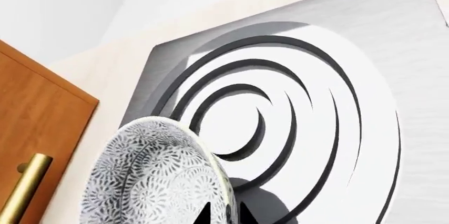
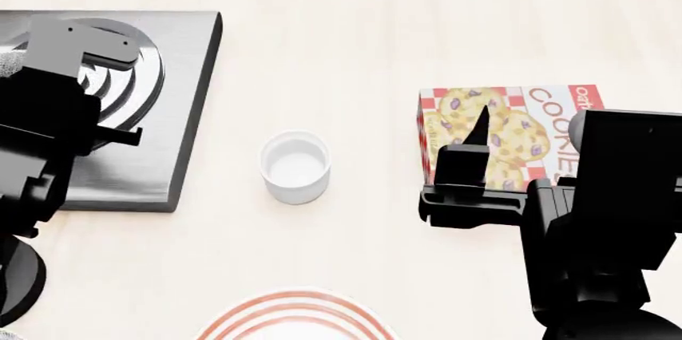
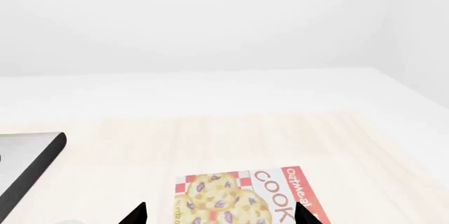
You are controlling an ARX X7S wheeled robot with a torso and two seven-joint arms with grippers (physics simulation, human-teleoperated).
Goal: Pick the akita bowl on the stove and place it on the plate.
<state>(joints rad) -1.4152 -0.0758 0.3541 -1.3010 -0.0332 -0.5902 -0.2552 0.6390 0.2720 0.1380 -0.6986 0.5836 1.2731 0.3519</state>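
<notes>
Pale counter | akita bowl [image 1: 157, 176] at left tool [image 1: 223, 214], seemingly gripped | right tool [image 3: 221, 213] wide

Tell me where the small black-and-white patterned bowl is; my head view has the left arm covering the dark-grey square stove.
Observer: In the left wrist view the patterned bowl is tilted, close to the camera, in front of the stove's black rings.
Operator: Is it gripped?
Observer: Seemingly; a dark fingertip shows on each side of its rim.
Operator: And the right gripper?
Observer: The right gripper has its tips apart, nothing between them, above the oatmeal cookie box.
</notes>
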